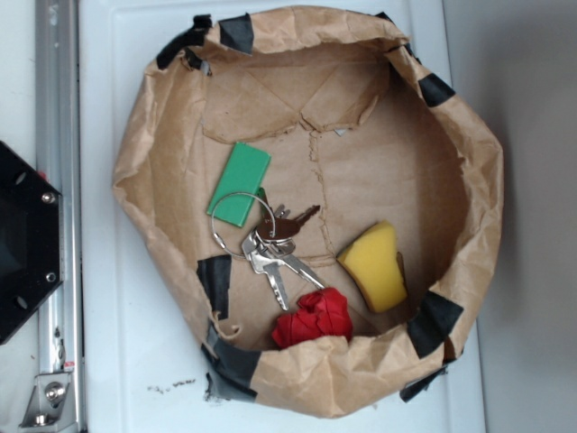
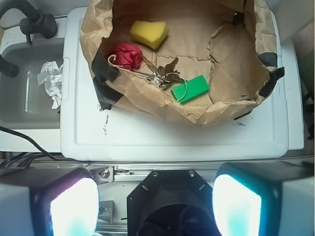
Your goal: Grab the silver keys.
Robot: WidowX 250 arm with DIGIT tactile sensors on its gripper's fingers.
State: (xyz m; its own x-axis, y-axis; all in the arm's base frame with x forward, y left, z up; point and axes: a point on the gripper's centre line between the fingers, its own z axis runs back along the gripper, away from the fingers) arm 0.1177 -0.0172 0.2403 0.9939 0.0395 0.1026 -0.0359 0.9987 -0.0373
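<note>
Going left to right inside the brown paper bag (image 1: 162,162), the green block (image 1: 240,183) comes first, then the silver keys (image 1: 270,245) lying flat just right of and below it, their wire ring touching its edge, then the red crumpled ball (image 1: 312,317) and the yellow sponge (image 1: 377,264). My tool (image 2: 155,204) hangs well short of the bag over the white bench (image 2: 172,137), fingers spread apart and empty. Nothing is grabbed yet; I judge the reach, descent and closing are all left.

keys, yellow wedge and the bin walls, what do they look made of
The silver keys: metal, shiny with bright glints; one darker key looks brownish, on a thin wire ring. The yellow wedge: probably foam sponge, matte with a soft-looking edge. The bin walls: crumpled brown paper, creased all over, held with black tape.
</note>
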